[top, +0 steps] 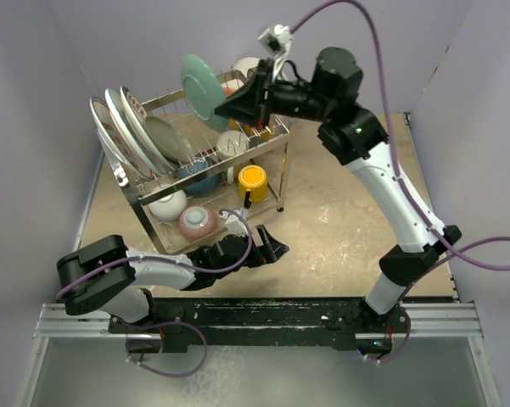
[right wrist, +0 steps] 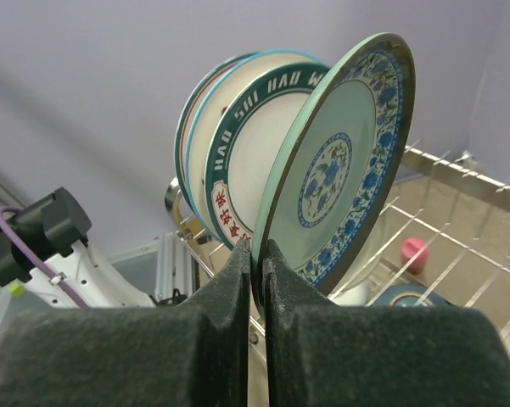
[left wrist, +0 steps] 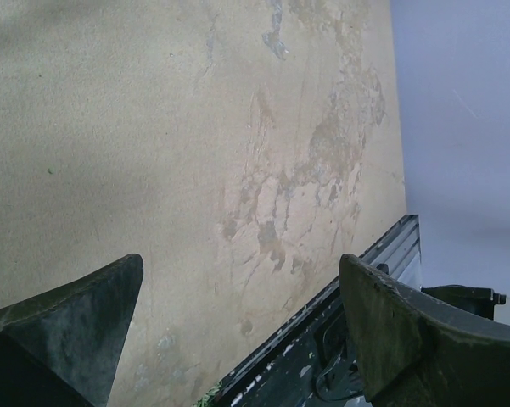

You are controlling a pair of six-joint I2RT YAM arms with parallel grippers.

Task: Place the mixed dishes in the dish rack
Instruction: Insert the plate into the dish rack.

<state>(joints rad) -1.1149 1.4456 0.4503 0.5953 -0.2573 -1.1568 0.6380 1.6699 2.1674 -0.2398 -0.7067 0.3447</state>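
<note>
Lab robot cell, plain lilac partition walls (top: 34, 102), scuffed tan tabletop (top: 339, 246), aluminium mounting rail (top: 458, 320), purple cabling (top: 492, 240)

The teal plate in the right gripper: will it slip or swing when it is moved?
The teal plate is probably stiff and glossy, so it may slip: the right gripper pinches only its lower rim. Held on edge, it could pivot. It looks breakable against the dish rack wires.

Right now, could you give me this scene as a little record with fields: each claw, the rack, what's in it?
right gripper: shut on the rim of the teal plate
teal plate: upright, at the upper tier of the rack
left gripper: open, empty, low over the table
upper tier: plates standing on edge
lower tier: white bowl, yellow cup
</note>
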